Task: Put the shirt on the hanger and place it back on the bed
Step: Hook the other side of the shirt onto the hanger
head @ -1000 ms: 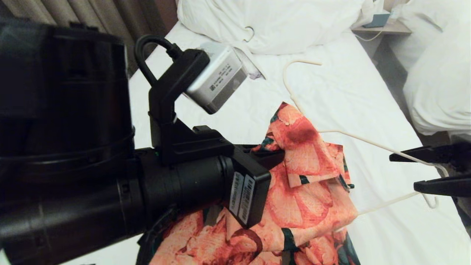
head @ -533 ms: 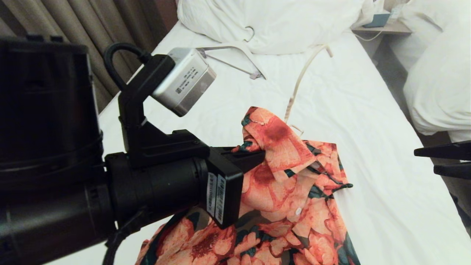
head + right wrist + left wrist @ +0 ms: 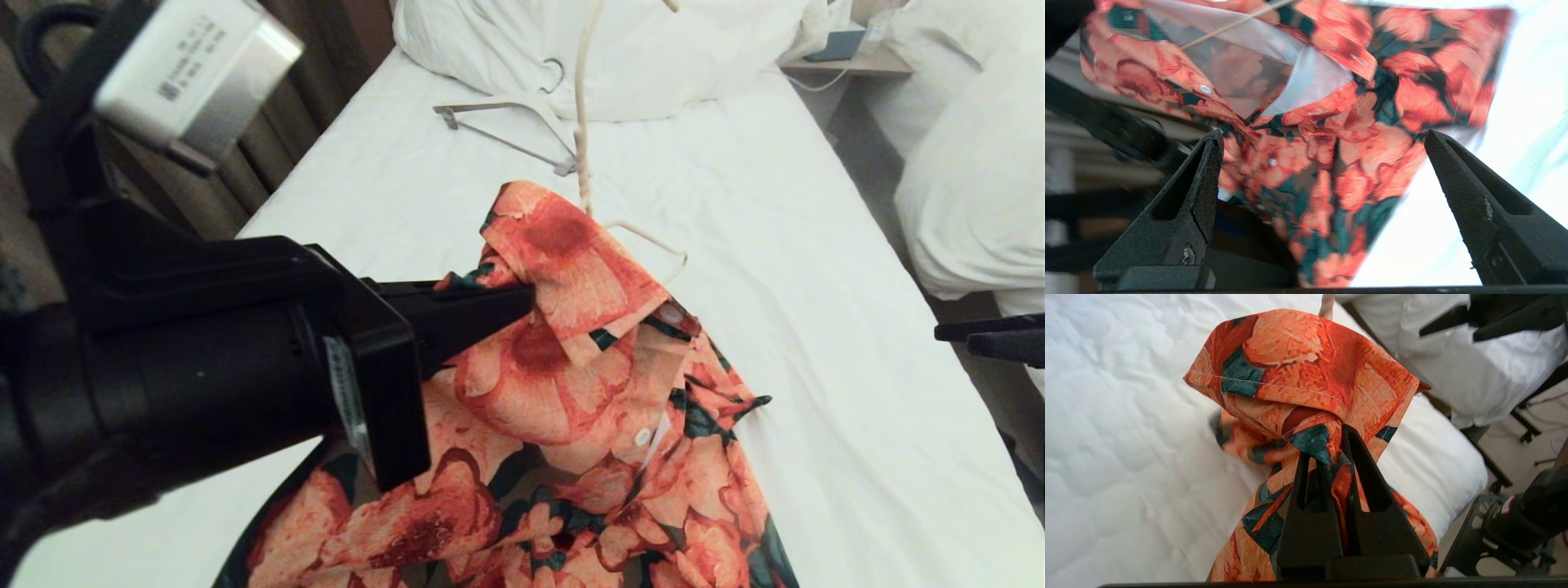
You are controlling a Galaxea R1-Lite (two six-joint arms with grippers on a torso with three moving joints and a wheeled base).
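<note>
The coral-flowered shirt [image 3: 571, 367] is lifted off the bed [image 3: 816, 245] by its upper part. My left gripper [image 3: 526, 296] is shut on a bunched fold near the collar [image 3: 1331, 453]. The thin cream hanger [image 3: 581, 98] sticks up out of the shirt's top, and one bent corner [image 3: 653, 241] pokes out beside the collar. At the right edge my right gripper [image 3: 951, 339] stands open and holds nothing. In the right wrist view its fingers [image 3: 1208, 163] frame the hanging shirt [image 3: 1331, 122] without touching it, and a hanger wire [image 3: 1229, 24] crosses the open collar.
A thicker pale hanger with a grey bar [image 3: 506, 122] lies by the white pillow [image 3: 620, 49]. A second bed heaped with a duvet [image 3: 971, 163] stands on the right across a narrow aisle. A nightstand [image 3: 841, 57] is at the back. Curtains [image 3: 326, 49] hang on the left.
My left gripper has risen and lifted the shirt. The hanger has swung from lying flat to standing upright. The right gripper, earlier around the hanger's end, has drawn back to the right.
</note>
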